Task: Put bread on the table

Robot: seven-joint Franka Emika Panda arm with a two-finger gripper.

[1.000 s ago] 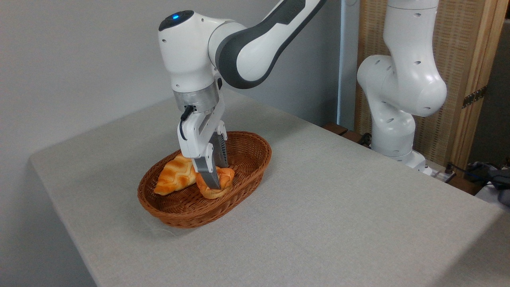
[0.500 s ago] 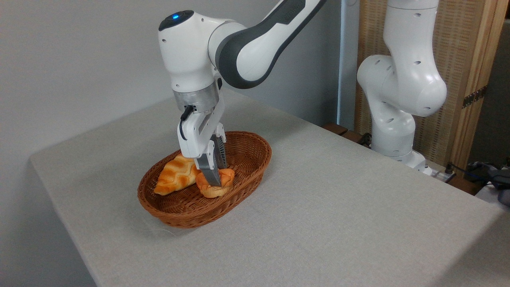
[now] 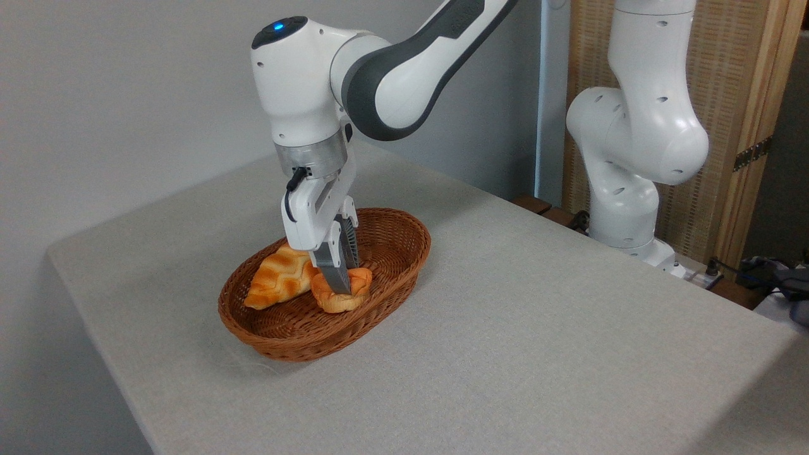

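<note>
The gripper (image 3: 342, 278) comes straight down into the wicker basket (image 3: 278, 335), fingers pinched on the bread (image 3: 338, 298), the small round bun. Vertical approach makes sense: basket wall's high, and the striped loaf (image 3: 276, 279) sits just beside the bun on the left, so a top grab avoids both. Bun's near the basket floor, w/ the table (image 3: 505, 328) bare all round for the drop.

Vs. a sec ago: fingers were wider apart astride the bun; now they've closed on it & the bun is still low in the basket. Loaf hasn't budged.

Brown oval wicker basket (image 3: 398, 265), striped pointed loaf (image 3: 278, 281) inside — wooden screen (image 3: 739, 95) behind, cables (image 3: 768, 268) far right
</note>
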